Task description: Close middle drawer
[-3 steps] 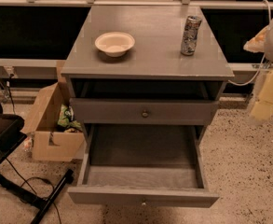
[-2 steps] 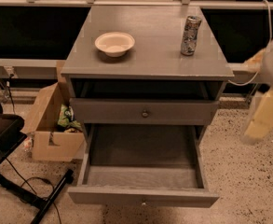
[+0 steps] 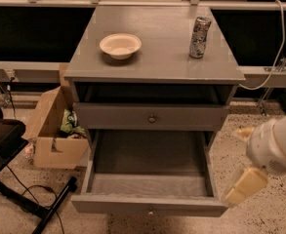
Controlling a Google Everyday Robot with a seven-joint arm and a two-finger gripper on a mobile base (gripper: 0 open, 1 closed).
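Note:
The middle drawer [image 3: 132, 204] is pulled far out of the grey cabinet [image 3: 157, 65], and its inside is bare. Its small round knob [image 3: 151, 211] shows at the centre of the front, near the bottom edge of the view. The drawer front above it [image 3: 191, 117], with its own knob, stands slightly out under the top. The lowest drawer is hidden beneath the open one. My gripper [image 3: 242, 188], cream-coloured on a white arm [image 3: 276, 143], hangs just right of the open drawer's front right corner, close to it.
A pale bowl [image 3: 120, 45] and a drinks can [image 3: 199, 37] stand on the cabinet top. An open cardboard box [image 3: 52, 130] with rubbish sits on the floor at the left. A black stand and cable [image 3: 30, 204] lie at the lower left. A rail runs behind the cabinet.
My arm has come down and leftward from the upper right edge to beside the open drawer's front right corner. The drawer has not moved.

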